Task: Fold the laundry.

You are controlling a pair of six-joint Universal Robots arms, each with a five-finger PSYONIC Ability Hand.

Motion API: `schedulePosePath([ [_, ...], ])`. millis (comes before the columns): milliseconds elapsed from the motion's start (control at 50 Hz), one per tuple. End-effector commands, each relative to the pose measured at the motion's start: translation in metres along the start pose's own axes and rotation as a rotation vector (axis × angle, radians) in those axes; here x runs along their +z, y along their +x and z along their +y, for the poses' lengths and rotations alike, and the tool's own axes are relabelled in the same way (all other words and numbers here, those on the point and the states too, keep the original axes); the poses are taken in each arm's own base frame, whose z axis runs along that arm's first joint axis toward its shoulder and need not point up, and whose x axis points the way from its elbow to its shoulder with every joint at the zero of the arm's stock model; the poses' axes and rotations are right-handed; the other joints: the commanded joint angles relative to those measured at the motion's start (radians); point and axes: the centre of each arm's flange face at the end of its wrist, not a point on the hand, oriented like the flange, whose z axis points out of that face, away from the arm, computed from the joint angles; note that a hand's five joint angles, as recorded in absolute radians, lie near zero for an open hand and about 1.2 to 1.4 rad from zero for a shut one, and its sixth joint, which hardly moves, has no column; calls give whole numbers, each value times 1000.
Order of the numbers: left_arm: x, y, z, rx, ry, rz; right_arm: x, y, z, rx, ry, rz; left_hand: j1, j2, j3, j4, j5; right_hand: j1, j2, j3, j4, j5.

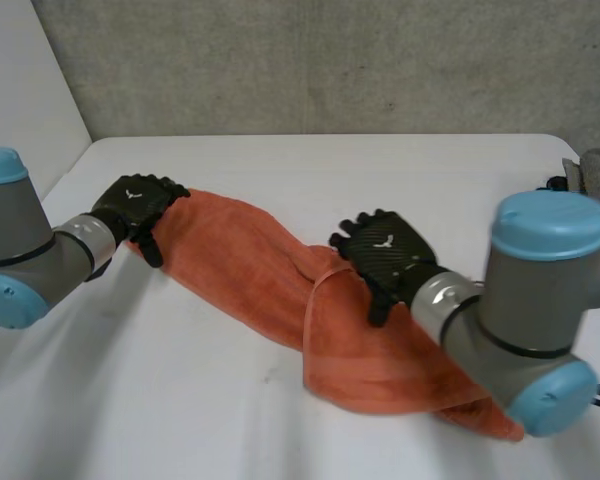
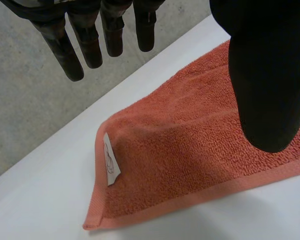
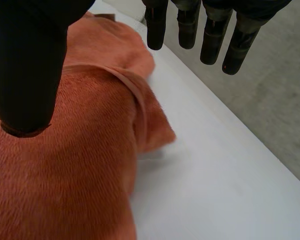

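Fingers straight on left hand (image 1: 138,203), likewise right hand (image 1: 385,250)

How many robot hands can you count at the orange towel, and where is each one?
2. The left hand is over one end of the orange towel. The right hand is over its bunched middle. Both are open, and neither is gripping the cloth.

Towel (image 1: 240,262) on table (image 1: 380,175); left hand (image 1: 135,205) above its corner, right hand (image 1: 385,250) above its middle.

A white table (image 1: 380,180) is lying evenly lit under the left hand (image 1: 135,203) and the right hand (image 1: 385,250). Beyond their fingertips a mottled grey wall (image 1: 330,60) is rising, while a plain white panel (image 1: 25,90) is standing outside the left hand.
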Motion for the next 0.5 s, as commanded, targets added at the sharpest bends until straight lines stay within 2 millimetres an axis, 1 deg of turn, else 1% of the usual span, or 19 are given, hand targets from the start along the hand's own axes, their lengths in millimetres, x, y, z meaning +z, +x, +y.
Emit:
schedulePosePath([
  [20, -10, 9, -3, -16, -11, 14, 45, -26, 9, -51, 18, -53, -6, -11, -16, -9, -6, 95, 80, 87, 66, 60],
  [60, -14, 9, -7, -19, -5, 13, 51, -27, 8, -72, 27, -50, -9, -14, -19, -12, -9, 277, 262, 268, 248, 242],
  [80, -15, 9, -8, -20, -4, 12, 56, -26, 7, -93, 40, -43, -9, -14, -19, -12, -9, 539, 524, 531, 511, 504],
  [120, -19, 11, -10, -34, -3, 14, 59, -25, 3, -112, 55, -38, -9, -14, -19, -12, -9, 852, 836, 843, 823, 817],
  [140, -21, 12, -11, -40, -4, 15, 60, -24, 0, -119, 65, -34, -9, -14, -19, -12, -9, 1057, 1042, 1048, 1028, 1022],
  [160, -23, 12, -13, -45, -1, 16, 62, -21, -5, -134, 80, -27, -9, -14, -19, -12, -9, 1189, 1173, 1180, 1160, 1154],
  [260, -34, 24, -28, -134, 24, 34, 62, -11, -20, -148, 118, 0, -3, -8, -14, -6, -3, 1190, 1175, 1181, 1161, 1155],
  [300, -38, 26, -34, -180, 34, 36, 59, -7, -29, -145, 136, 7, 3, -2, -8, 0, 3, 1190, 1175, 1181, 1161, 1155],
  [320, -41, 27, -38, -206, 40, 39, 54, -4, -37, -139, 154, 15, 6, 1, -5, 3, 5, 1190, 1175, 1181, 1161, 1155],
  [360, -48, 34, -47, -296, 49, 56, 49, -2, -45, -136, 168, 21, 15, 10, 4, 12, 14, 1190, 1175, 1181, 1161, 1155],
  [400, -53, 40, -53, -360, 52, 72, 44, -4, -50, -128, 175, 19, 41, 36, 30, 38, 41, 1190, 1175, 1181, 1161, 1155],
  [420, -59, 45, -59, -421, 54, 81, 43, -5, -50, -123, 174, 16, 44, 39, 33, 41, 44, 1190, 1175, 1181, 1161, 1155],
  [460, -64, 50, -64, -471, 56, 87, 41, -8, -48, -108, 166, 6, 53, 48, 42, 50, 52, 1190, 1175, 1181, 1161, 1155],
  [500, -71, 58, -69, -543, 47, 94, 36, -18, -45, -80, 150, -25, 82, 77, 72, 79, 82, 1190, 1175, 1181, 1161, 1155],
])
